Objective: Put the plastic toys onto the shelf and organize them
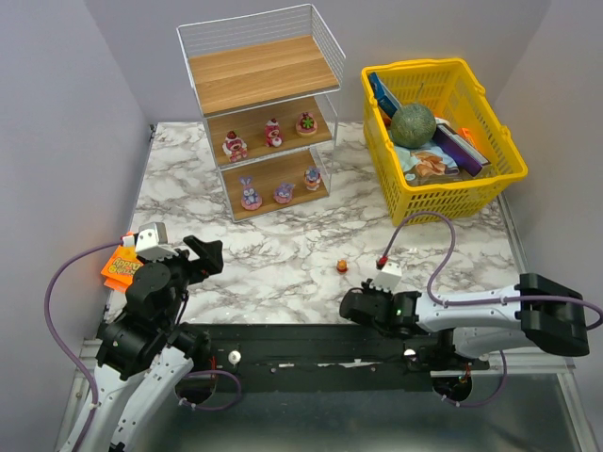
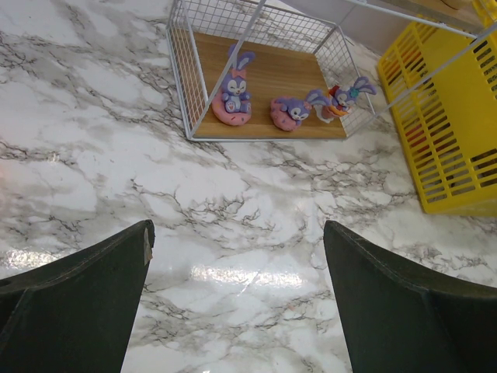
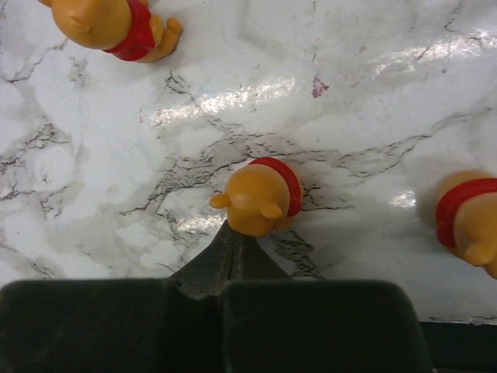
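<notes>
The white wire shelf [image 1: 259, 75] stands at the back. Three red-pink toys [image 1: 273, 134] sit on its middle board and three pink-purple toys [image 1: 283, 193] on its bottom board [image 2: 272, 74], the purple ones [image 2: 235, 97] also showing in the left wrist view. My right gripper [image 3: 231, 229] is shut low over the table, its tip touching the head of an orange-yellow toy [image 3: 260, 198]. Two more orange toys lie at the upper left [image 3: 116, 23] and right [image 3: 466, 221]. The top view shows one orange toy [image 1: 342, 266] ahead of my right gripper [image 1: 353, 306]. My left gripper [image 2: 237, 256] hangs open and empty.
A yellow lattice basket [image 1: 490, 179] holding a green ball [image 1: 413, 123] and packets stands at the back right. A flat orange packet [image 1: 118, 266] lies at the table's left edge beside my left arm. The basket's wall [image 2: 450, 132] shows right of the shelf.
</notes>
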Robot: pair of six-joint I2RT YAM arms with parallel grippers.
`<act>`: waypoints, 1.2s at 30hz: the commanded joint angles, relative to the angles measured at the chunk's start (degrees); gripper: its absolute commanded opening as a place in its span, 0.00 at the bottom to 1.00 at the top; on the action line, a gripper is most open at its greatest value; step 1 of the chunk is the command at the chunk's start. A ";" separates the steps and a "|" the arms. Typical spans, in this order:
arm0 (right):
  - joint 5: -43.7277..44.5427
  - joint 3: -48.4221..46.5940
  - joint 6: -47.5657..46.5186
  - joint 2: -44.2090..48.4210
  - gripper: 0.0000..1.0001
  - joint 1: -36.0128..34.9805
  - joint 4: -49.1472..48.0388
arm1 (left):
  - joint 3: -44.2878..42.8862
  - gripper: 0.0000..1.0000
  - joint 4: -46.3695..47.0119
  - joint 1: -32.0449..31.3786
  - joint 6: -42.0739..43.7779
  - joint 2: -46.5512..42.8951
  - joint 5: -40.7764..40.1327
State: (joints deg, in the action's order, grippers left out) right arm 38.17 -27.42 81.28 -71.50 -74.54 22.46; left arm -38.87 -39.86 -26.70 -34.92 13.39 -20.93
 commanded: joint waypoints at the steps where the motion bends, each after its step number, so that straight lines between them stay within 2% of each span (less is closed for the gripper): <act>1: 1.64 2.19 1.34 1.45 0.01 0.45 10.76 | 0.29 0.99 1.01 0.16 0.73 -0.29 0.62; 8: 0.06 -1.05 -3.92 3.39 0.01 0.36 12.52 | 0.20 0.99 0.92 0.16 0.73 -0.47 0.63; 10: -1.08 -3.07 -4.81 3.39 0.01 0.45 16.28 | 0.29 0.99 0.92 0.16 0.73 -0.55 0.62; 14: -1.17 -5.19 -5.16 5.14 0.19 0.36 20.52 | 0.38 0.99 1.01 0.16 0.73 -1.08 0.71; 15: -1.00 -4.84 -5.60 6.54 0.29 0.36 20.09 | 0.38 0.99 1.10 0.16 0.81 -1.17 0.71; 17: -0.82 -3.70 -6.74 7.95 0.41 0.36 17.98 | 0.46 0.99 1.18 0.16 0.81 -1.35 0.71; 18: -0.47 -2.82 -7.00 8.83 0.52 0.36 17.19 | 0.46 0.99 1.18 0.16 0.81 -1.35 0.80; 22: 0.32 -2.11 -9.20 8.32 0.66 0.36 13.76 | 0.46 0.99 1.10 0.16 0.81 -1.17 0.98; 24: 0.58 -2.37 -11.66 6.91 0.69 0.36 11.57 | 0.46 0.99 1.10 0.16 0.81 -1.08 0.98; 28: 3.13 -4.30 -10.62 1.12 0.70 0.36 11.91 | 0.46 0.99 1.10 0.16 0.90 -1.00 0.98; 36: 6.38 -5.10 -7.18 -6.80 0.63 0.36 9.80 | 0.55 0.99 1.45 0.16 0.99 -1.35 1.50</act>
State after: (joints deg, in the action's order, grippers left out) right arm 41.28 -32.47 72.42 -75.48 -74.50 33.85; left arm -38.87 -39.83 -26.70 -34.87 12.73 -20.78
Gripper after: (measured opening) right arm 0.656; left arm 0.988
